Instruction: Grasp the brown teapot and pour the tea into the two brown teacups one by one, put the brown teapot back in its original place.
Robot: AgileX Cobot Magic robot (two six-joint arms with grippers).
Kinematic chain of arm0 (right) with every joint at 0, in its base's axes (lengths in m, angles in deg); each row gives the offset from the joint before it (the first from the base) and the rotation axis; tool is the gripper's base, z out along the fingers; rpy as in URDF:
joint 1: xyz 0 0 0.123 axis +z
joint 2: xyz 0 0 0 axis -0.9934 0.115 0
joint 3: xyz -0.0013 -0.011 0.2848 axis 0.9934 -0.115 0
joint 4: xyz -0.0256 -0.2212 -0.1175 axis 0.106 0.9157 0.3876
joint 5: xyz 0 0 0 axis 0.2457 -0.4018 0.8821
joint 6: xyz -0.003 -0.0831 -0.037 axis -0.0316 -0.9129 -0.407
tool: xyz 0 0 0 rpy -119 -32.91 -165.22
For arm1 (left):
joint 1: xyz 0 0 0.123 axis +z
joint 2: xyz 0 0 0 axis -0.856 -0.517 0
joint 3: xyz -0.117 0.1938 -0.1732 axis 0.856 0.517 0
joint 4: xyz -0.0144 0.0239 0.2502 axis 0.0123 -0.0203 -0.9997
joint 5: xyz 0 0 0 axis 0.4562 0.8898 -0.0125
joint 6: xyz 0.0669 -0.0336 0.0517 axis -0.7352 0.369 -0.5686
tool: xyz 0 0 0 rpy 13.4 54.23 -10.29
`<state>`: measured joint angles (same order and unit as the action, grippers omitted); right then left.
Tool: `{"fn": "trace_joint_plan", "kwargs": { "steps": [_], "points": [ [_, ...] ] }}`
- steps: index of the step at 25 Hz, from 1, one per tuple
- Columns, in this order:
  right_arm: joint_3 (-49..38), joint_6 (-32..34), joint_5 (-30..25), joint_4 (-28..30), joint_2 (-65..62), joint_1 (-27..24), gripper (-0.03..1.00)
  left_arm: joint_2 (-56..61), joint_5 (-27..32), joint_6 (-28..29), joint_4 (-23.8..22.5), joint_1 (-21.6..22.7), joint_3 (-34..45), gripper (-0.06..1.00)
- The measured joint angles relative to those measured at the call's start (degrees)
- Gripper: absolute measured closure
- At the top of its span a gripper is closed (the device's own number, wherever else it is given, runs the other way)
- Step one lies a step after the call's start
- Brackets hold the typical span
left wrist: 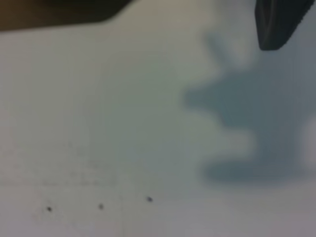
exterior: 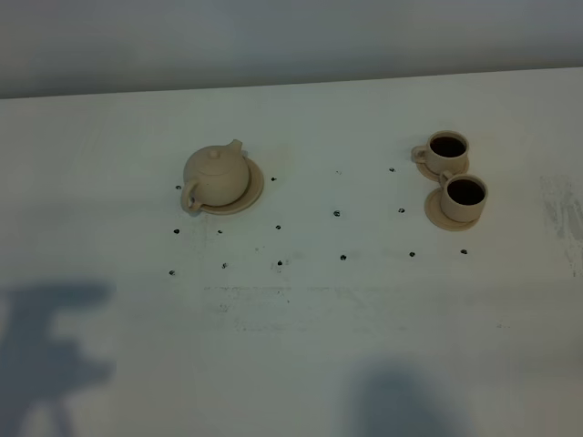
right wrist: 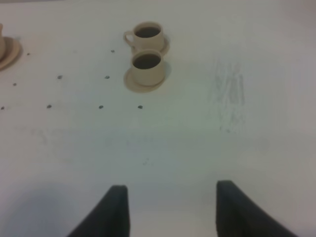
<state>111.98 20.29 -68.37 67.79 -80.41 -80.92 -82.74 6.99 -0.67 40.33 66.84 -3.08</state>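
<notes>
Teapot (exterior: pixel 217 177) shows whole only from above.

Everything ceramic here is the same matte pale tan: the teapot (exterior: pixel 217 176), lid and handle included, the saucer (exterior: pixel 256 189) under it, and both teacups with their little saucers. No glaze pattern or decoration on any of it, just plain beige. The far cup (exterior: pixel 447 149) and the near cup (exterior: pixel 465 196) both show a very dark brown, almost black inside. The worktop (exterior: pixel 291 346) is white, sprinkled with small black dots in loose rows, plus a faint grey scuffed patch (exterior: pixel 560 214) and soft bluish-grey shadows. The right tool (right wrist: pixel 168 210) has black fingers; the left tool's one visible finger (left wrist: pixel 276 22) looks black too.
</notes>
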Motion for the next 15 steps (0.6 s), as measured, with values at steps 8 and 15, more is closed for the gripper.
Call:
{"fn": "trace_joint_plan", "kwargs": {
  "steps": [8, 15],
  "points": [
    [0.0, 0.0, 0.0, 0.0, 0.0, 0.0, 0.57, 14.07, 0.65, 1.78, 1.04, 0.0, 9.09, 0.54],
    [0.0, 0.0, 0.0, 0.0, 0.0, 0.0, 0.57, 21.73, -0.88, 1.77, 0.99, 0.0, 15.0, 0.54]
  ]
}}
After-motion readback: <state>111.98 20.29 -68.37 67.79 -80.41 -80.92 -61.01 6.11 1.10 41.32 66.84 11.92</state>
